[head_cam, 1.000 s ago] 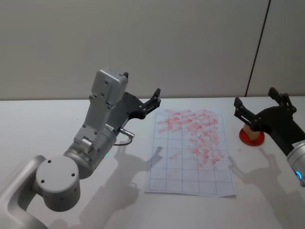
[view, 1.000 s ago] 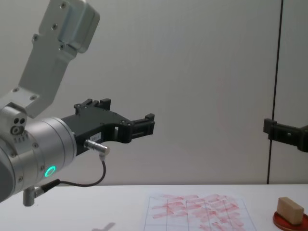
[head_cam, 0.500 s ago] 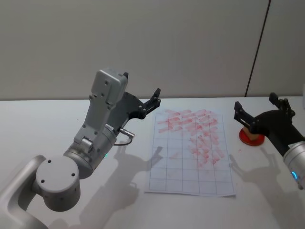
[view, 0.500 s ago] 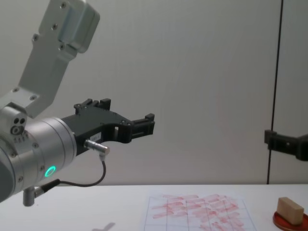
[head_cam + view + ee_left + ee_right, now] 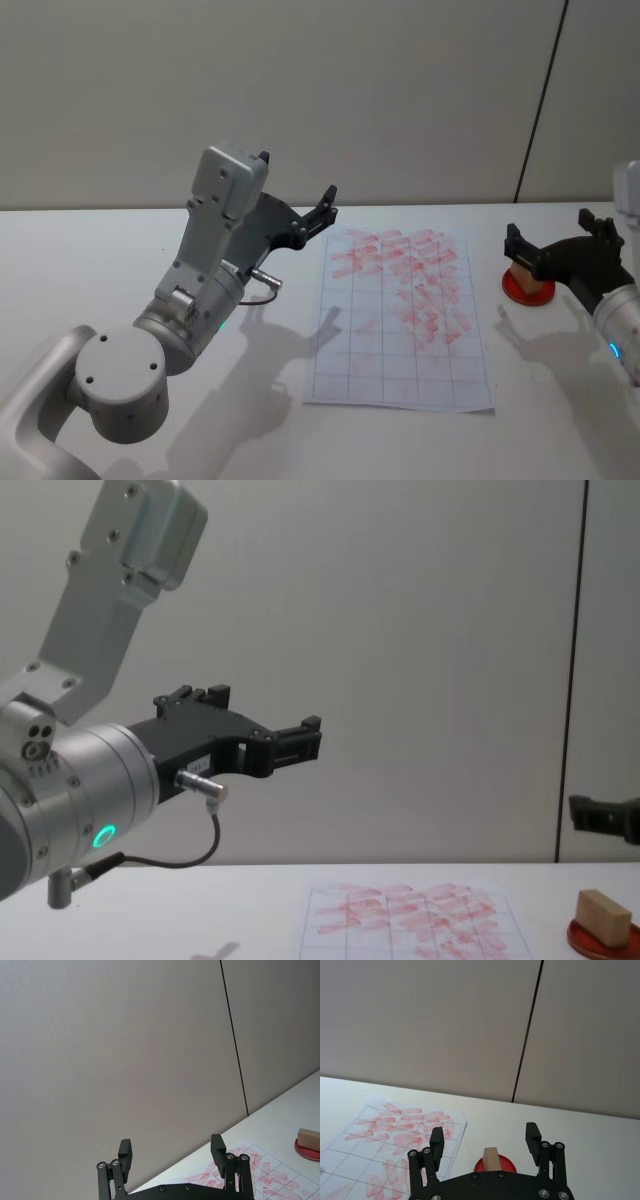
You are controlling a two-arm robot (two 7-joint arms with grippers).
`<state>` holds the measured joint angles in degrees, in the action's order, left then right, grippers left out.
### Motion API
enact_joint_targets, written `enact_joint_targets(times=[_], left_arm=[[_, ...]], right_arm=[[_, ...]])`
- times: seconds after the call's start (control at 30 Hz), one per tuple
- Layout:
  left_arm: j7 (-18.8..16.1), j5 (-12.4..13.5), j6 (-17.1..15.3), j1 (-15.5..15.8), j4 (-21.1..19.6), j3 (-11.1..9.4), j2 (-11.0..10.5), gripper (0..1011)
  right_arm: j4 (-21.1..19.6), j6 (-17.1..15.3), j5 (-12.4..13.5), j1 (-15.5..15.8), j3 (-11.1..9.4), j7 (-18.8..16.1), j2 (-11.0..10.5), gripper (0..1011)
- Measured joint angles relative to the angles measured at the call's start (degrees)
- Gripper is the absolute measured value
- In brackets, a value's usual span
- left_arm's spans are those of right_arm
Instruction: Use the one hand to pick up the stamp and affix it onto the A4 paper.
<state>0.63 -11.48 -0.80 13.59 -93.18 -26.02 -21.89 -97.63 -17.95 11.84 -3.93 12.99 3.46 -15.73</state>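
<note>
1. The left arm's grey metal housing (image 5: 205,260) rises from the near left of the white bench (image 5: 90,250), with a green light glowing on its round joint in the chest view.
2. The A4 paper (image 5: 400,330), a white sheet ruled with a thin grid, lies flat on the bench in front of the robot. Red-pink stamp marks crowd its far half, and its near squares are mostly bare.
3. The left gripper (image 5: 327,203) is held in the air beside the paper's far left corner. The left wrist view shows its black jaws spread wide with nothing between them.
4. The right gripper (image 5: 551,232) hangs to the right of the paper, above the round red ink pad (image 5: 527,288). Its jaws are wide open and hold nothing.
5. The stamp (image 5: 603,917), a small light-brown wooden block, stands on that ink pad just off the paper's right edge. In the chest view it sits well below the right gripper, untouched. In the right wrist view it lines up between the two open fingers (image 5: 437,1141).
6. A plain grey wall (image 5: 300,90) with one dark vertical seam stands behind the bench.
</note>
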Motion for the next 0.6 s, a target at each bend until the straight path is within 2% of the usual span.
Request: enact_joint_targets(times=[0.13, 0.6], left_arm=[[0.0, 0.0, 0.0, 0.0, 0.0, 0.0, 0.0, 1001], [0.0, 0.0, 0.0, 0.0, 0.0, 0.0, 0.0, 1001]], right_arm=[[2.26, -1.85, -0.31, -1.75, -0.39, -0.25, 0.48, 1001], [9.12, -5.19, 0.34, -5.99, -1.09, -2.84, 1.91, 1001]])
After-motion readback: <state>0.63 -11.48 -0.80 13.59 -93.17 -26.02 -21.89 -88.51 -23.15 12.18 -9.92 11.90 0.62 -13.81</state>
